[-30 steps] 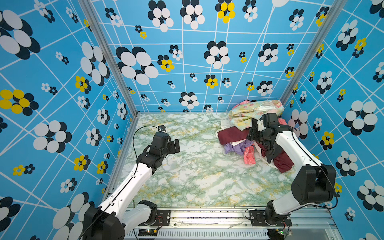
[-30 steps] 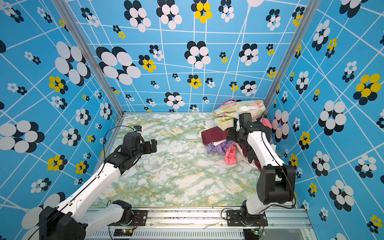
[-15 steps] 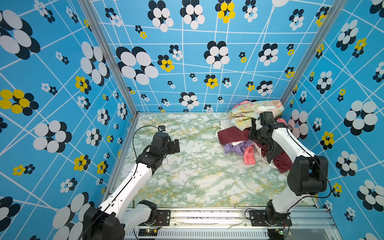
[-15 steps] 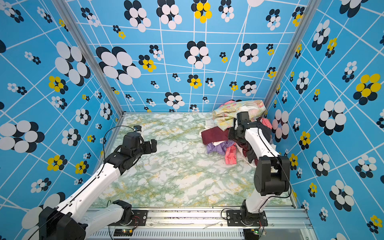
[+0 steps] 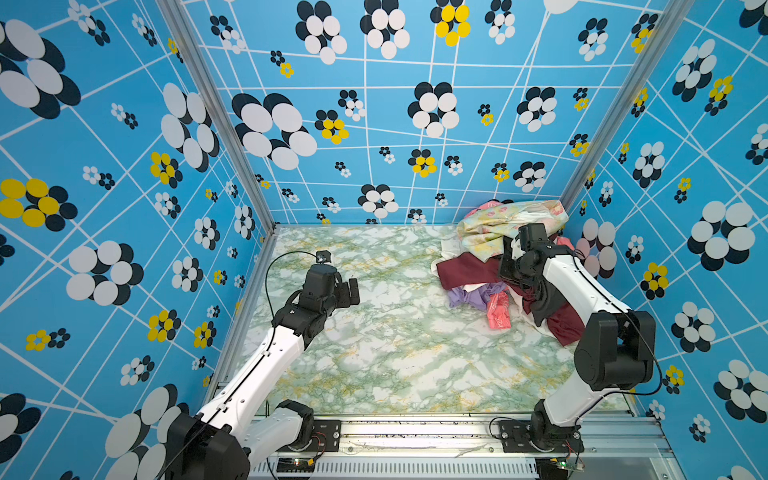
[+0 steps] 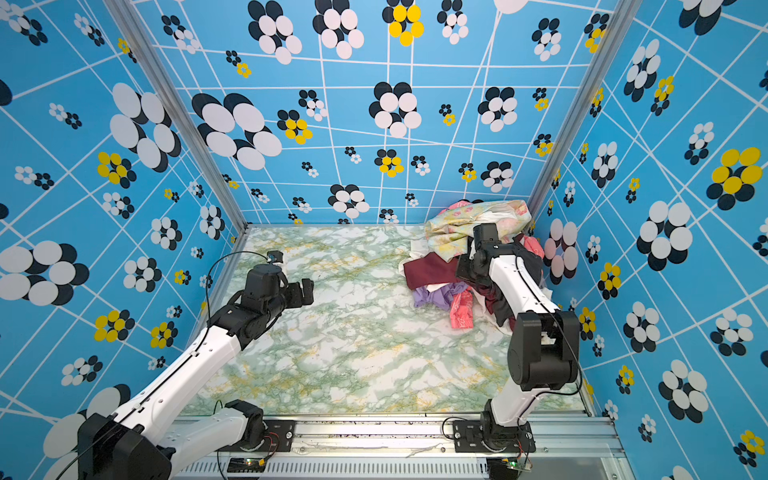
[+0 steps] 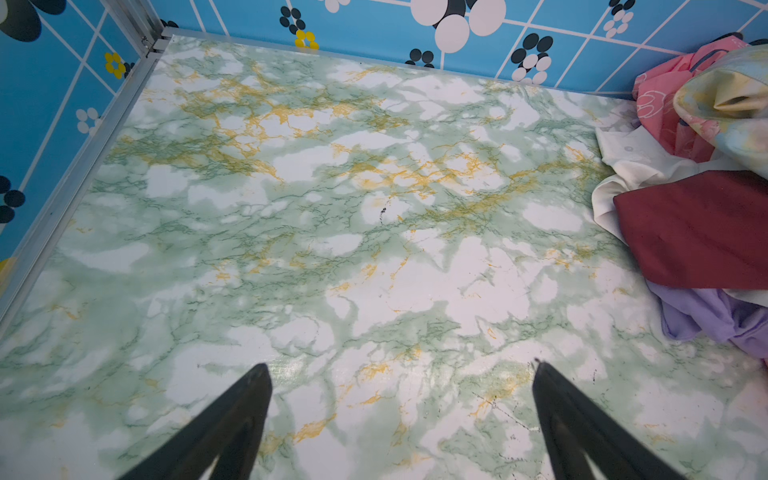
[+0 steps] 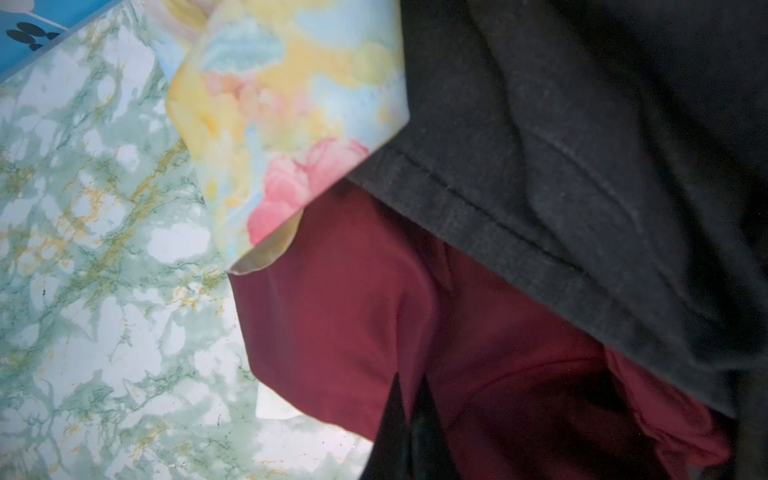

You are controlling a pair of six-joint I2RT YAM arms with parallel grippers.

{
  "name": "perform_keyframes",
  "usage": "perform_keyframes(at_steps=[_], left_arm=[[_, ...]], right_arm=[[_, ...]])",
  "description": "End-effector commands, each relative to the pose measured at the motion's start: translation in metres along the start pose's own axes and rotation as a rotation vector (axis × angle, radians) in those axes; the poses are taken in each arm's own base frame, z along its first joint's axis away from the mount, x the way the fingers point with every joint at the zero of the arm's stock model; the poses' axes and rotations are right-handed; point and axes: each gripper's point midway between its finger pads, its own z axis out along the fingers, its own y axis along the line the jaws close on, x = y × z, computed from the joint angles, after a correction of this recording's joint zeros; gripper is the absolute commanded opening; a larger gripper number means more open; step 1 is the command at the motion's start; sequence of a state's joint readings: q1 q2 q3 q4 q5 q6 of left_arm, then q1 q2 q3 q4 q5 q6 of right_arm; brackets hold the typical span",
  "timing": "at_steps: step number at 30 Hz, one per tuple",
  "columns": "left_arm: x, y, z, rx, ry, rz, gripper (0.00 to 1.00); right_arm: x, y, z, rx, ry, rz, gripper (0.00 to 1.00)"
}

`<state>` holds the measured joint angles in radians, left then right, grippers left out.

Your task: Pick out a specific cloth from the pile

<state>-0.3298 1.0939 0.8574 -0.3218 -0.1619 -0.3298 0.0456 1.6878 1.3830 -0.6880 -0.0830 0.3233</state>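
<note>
**At the far right corner: right jaws closed on the large plain maroon cloth (image 5: 465,270)**

Across my whole workspace runs the green-and-white marbled surface (image 5: 395,353). Against its far right corner sits the heaped pile (image 5: 494,241) of mixed garments, much wider than either set of jaws. On the pile's left side I see the maroon cloth (image 6: 432,272) in both top views. Its broad flat flap lies out toward the middle of the surface, and more of it shows at the pile's near edge, beside the white right arm (image 5: 577,282).

From the right wrist camera, a black woven garment (image 8: 582,145) lies over the cloth. The hem of a pale floral yellow, blue and pink garment (image 8: 291,104) overlaps its edge. Just beside the flap, on its near side, sit a crumpled lilac piece (image 7: 706,316) and a small pink patterned cloth (image 5: 498,311). A white piece (image 7: 606,199) peeks out from under the flap.

My right jaws are pressed together on a fold of the maroon cloth, with a sliver of red fabric between the tips. My left jaws stand wide apart over the marbled surface, well apart from the pile, holding nothing.
</note>
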Motion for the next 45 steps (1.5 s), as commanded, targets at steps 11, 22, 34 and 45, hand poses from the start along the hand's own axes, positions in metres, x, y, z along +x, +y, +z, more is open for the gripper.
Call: perform_keyframes(at_steps=[11, 22, 34, 45], left_arm=[[-0.004, -0.003, -0.008, 0.014, -0.028, -0.006, 0.99], [-0.005, -0.001, -0.015, 0.021, -0.056, -0.02, 0.99], [-0.002, 0.001, -0.019, 0.024, -0.07, -0.042, 0.99], [-0.001, 0.001, -0.023, 0.032, -0.082, -0.054, 0.99]], right_arm=[[-0.079, 0.036, -0.163, -0.166, -0.56, 0.018, 0.0], [-0.108, 0.09, -0.285, -0.501, -0.857, -0.04, 0.0], [-0.114, 0.138, -0.428, -0.855, -1.12, -0.158, 0.0], [-0.103, 0.166, -0.519, -1.15, -1.243, -0.251, 0.0]])
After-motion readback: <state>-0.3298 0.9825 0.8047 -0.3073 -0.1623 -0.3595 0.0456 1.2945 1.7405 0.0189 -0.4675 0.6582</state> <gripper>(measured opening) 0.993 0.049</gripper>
